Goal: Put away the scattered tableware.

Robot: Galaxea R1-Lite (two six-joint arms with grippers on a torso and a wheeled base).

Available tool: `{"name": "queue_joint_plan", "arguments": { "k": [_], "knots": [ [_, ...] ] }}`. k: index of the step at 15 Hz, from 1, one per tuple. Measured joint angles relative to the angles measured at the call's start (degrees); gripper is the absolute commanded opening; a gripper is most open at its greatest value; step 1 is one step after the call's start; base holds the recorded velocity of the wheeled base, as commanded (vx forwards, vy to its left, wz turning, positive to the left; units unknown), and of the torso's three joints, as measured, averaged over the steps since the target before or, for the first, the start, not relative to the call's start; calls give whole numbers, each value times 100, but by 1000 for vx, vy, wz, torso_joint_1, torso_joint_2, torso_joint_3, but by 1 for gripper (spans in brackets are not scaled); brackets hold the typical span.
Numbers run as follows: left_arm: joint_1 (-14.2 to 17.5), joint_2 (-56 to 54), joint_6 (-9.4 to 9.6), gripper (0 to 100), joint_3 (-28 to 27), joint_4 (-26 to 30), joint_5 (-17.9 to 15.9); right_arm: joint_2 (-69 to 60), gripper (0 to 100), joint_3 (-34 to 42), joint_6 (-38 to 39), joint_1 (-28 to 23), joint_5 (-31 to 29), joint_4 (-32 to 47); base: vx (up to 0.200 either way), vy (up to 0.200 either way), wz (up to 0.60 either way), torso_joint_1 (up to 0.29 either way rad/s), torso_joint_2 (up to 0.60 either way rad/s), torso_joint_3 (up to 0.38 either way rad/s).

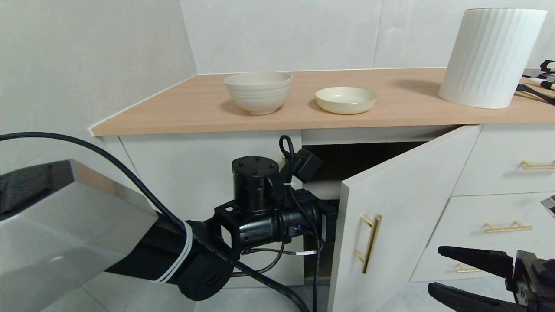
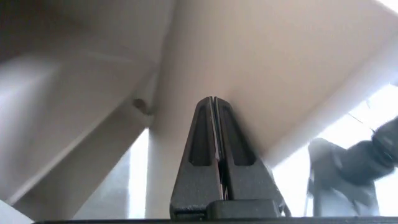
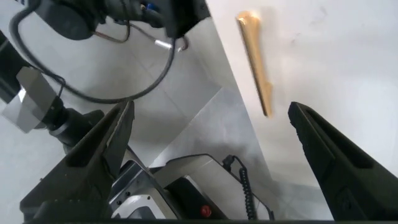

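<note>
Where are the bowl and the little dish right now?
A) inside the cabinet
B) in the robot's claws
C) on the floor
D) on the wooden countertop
D: the bowl and the dish both stand on the countertop, above the partly open cabinet door.

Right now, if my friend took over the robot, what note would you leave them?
Left gripper: shut, empty, tucked behind the white cabinet door.
Right gripper: open, empty, low beside that door's gold bar handle.
Deep cream ribbed bowl and shallow cream dish sit on the wooden countertop.
Done: door partly open.
To do: probably put both dishes inside.
</note>
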Motion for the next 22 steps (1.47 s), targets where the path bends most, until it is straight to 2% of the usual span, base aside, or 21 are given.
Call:
{"name": "queue_joint_plan", "arguments": {
  "k": [4,9,12,15,19,22],
  "knots": [
    [-107,219,-1,0,-228,178,341,-247,100,-15,-2,0,52,11,-150,0,0,2,3,2],
    [-335,276,2,0,-300,173,399,-501,100,-20,-2,11,126,49,0,0,0,0,0,0],
    [-372,311,0,0,-433,302,443,-545,100,-20,-2,11,154,57,0,0,0,0,0,0],
    [-410,390,-22,0,-608,492,451,-567,100,-2,0,9,244,55,-200,0,0,5,-1,4],
    [-510,542,-34,0,-728,499,446,-622,100,18,0,11,336,57,0,0,0,0,0,0],
    [-490,667,-34,0,-794,499,607,-700,100,18,5,9,474,134,0,0,0,0,0,0]
  ]
}}
